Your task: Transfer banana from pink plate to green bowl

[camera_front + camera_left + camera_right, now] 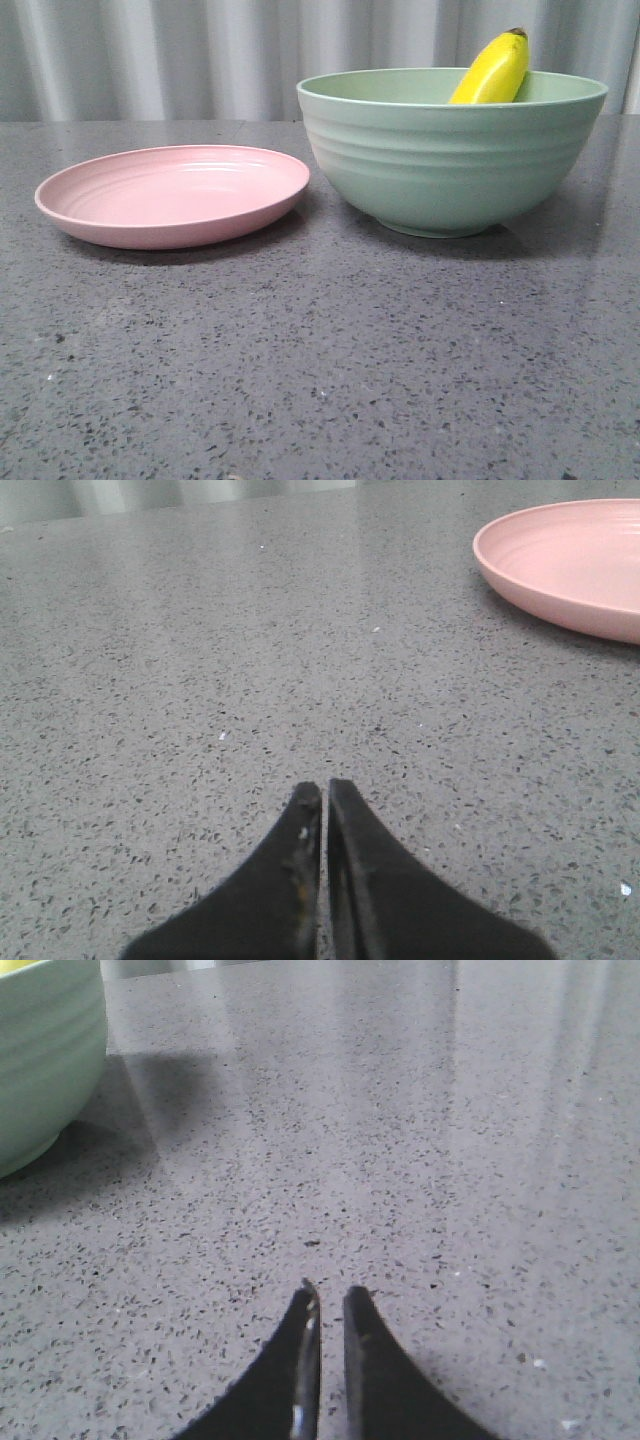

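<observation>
Front camera low, near worktop [320, 380], facing curtain [150, 60]; wrist cameras skim it, sharing plate [570, 565], bowl [40, 1060].

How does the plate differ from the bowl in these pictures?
The plate is pale pink, shallow and low; the bowl is mint green, deep and much taller. The plate lies empty, while the bowl holds the banana, which leans up over its rim. Both are round and matte, standing side by side on the table.
</observation>
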`<control>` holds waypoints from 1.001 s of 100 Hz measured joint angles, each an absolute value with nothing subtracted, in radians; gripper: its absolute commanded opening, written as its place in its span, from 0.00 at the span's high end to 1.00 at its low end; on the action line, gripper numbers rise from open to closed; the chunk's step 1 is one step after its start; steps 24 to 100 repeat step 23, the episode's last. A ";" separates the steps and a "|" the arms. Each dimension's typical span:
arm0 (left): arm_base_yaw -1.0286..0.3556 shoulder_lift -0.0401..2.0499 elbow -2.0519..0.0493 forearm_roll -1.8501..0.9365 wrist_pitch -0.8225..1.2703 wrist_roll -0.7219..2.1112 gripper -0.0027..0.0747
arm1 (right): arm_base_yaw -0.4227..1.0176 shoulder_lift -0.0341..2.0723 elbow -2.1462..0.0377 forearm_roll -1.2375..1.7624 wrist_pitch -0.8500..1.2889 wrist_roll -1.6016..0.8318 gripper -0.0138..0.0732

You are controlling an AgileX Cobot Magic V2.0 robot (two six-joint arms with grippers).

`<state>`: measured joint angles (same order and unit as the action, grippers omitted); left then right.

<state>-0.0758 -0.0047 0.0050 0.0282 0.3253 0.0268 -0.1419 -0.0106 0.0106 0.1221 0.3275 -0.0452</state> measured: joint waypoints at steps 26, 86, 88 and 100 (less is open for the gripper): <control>-0.076 -0.005 0.005 0.028 0.325 0.027 0.99 | -0.142 -0.011 0.011 0.122 0.327 -0.042 0.87; -0.076 -0.005 0.005 0.028 0.325 0.027 0.99 | -0.142 -0.011 0.011 0.122 0.327 -0.042 0.87; -0.076 -0.005 0.005 0.028 0.325 0.027 0.99 | -0.142 -0.011 0.011 0.122 0.327 -0.042 0.87; -0.076 -0.005 0.005 0.028 0.325 0.027 0.99 | -0.142 -0.011 0.011 0.122 0.327 -0.042 0.87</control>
